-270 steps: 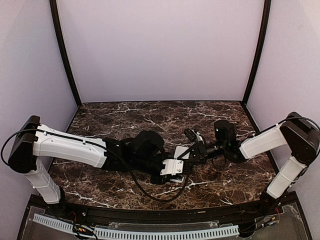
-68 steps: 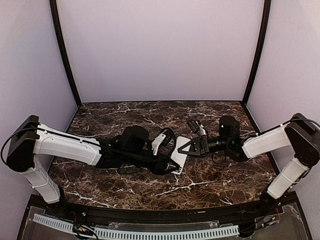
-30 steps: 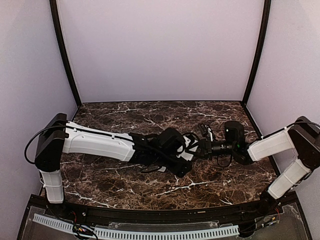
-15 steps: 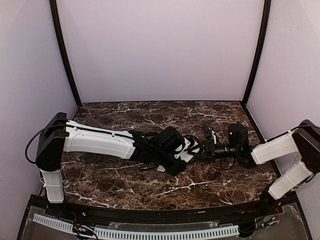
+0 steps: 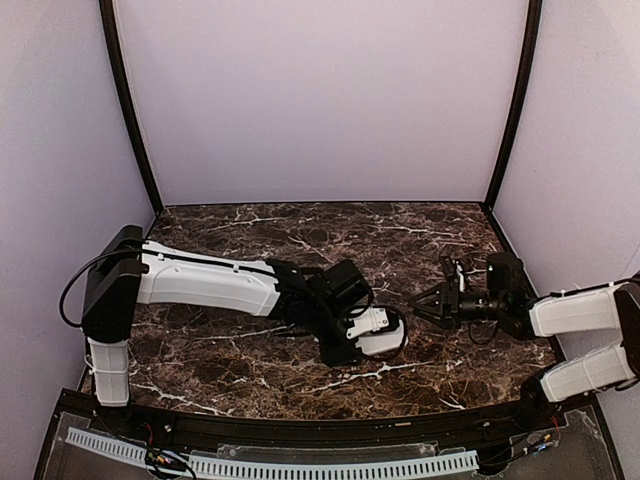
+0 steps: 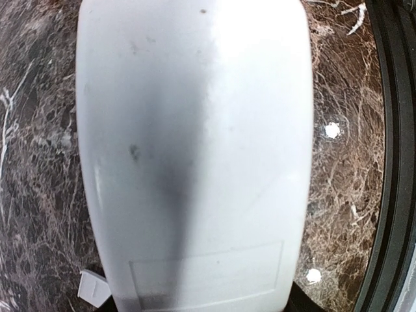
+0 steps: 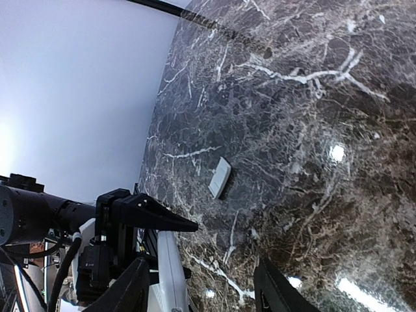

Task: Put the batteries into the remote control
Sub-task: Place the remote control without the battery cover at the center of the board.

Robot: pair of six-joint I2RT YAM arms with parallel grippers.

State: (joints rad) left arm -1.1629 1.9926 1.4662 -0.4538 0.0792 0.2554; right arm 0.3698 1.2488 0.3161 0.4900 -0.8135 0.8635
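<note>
Ahead of the right gripper (image 7: 201,296), jaws spread wide, a white cover (image 7: 220,177) lies flat on the table (image 7: 312,130), apart from both arms. Close under the left gripper (image 5: 365,328) the remote (image 6: 195,149) shows its plain back and hides the fingers, so that grip cannot be told. Both arms reach low, tips facing each other but apart.

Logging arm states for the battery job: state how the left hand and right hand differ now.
The right hand is open and empty; the left hand is at the remote control, whose white back fills its wrist view, hiding its fingers. The right hand sits apart from the remote control; the left hand is close up to it. Both are low over the marble table, facing each other.
</note>
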